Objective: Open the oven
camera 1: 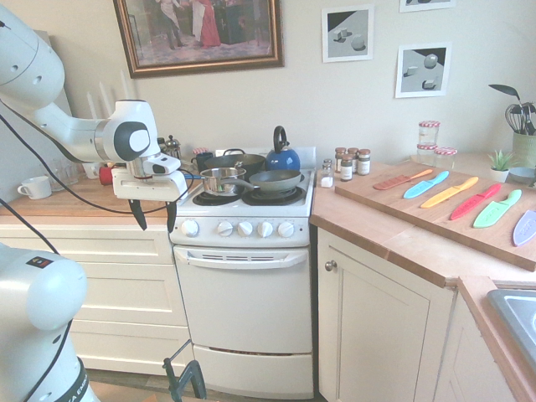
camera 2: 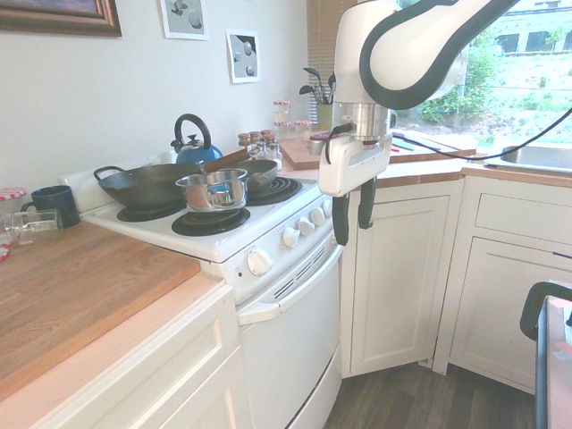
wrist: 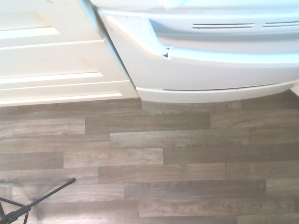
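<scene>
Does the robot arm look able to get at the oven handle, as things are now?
Probably yes. The hand hangs open in front of the range, and I see nothing between it and the oven handle. It seems only to need lowering and moving along the door.

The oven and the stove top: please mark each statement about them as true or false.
1. The oven door is closed. True.
2. The gripper is gripping the door handle. False: its fingers are apart, with nothing between them.
3. A blue kettle is on the stove top. True.
4. The knobs are black. False: they are white.
5. The steel pot has a lid on. False: it is open.
</scene>
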